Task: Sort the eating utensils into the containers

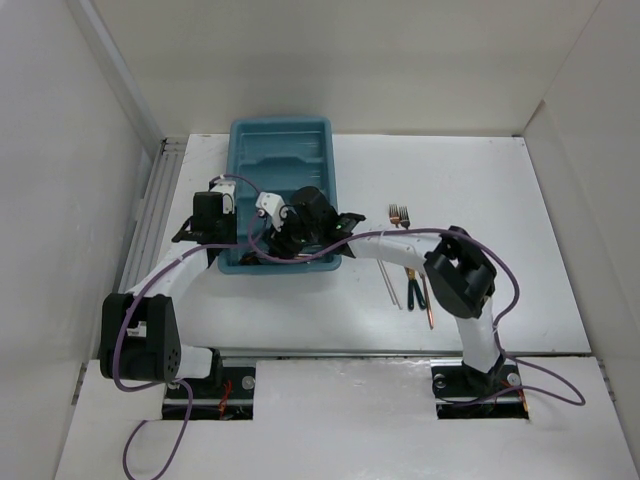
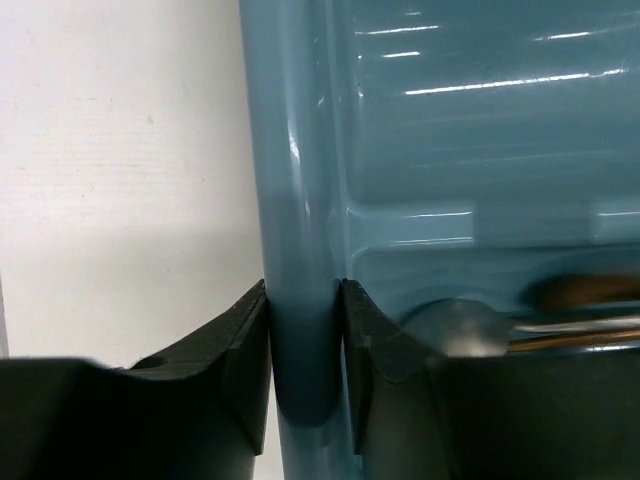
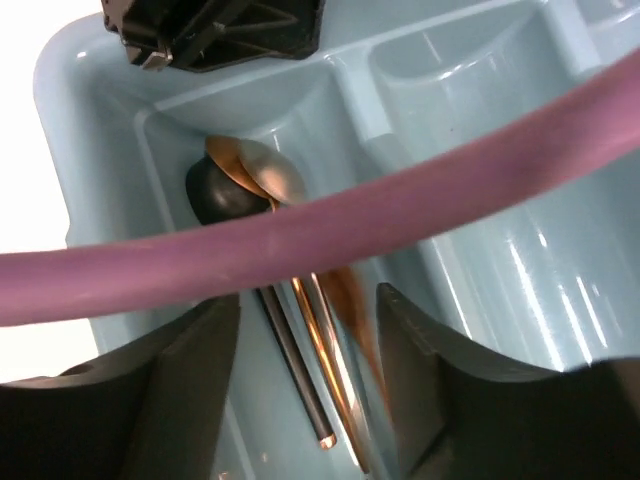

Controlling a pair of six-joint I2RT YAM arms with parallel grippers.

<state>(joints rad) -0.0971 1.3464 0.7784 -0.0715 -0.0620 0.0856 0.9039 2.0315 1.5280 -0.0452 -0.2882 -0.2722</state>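
The sort looks partly done. A few spoons [image 3: 262, 175] already lie together in the compartment at the near end of the teal tray [image 1: 283, 140]. They have rounded bowls, one dark, one silvery and one copper, with slim polished handles that catch the light.

Well apart to the right on the white tabletop [image 1: 500, 220] wait the copper forks [image 1: 399, 214]. Nearer than these lie the green-handled pieces [image 1: 415, 291] and some thin rods too small to name.

The left gripper [image 2: 305, 345] is pinching the tray's glossy moulded left rim, likely steadying it. The right gripper [image 3: 308, 385] hangs over the spoons with its fingers spread and nothing between them. A matte purple cable [image 3: 400, 195] crosses its view.
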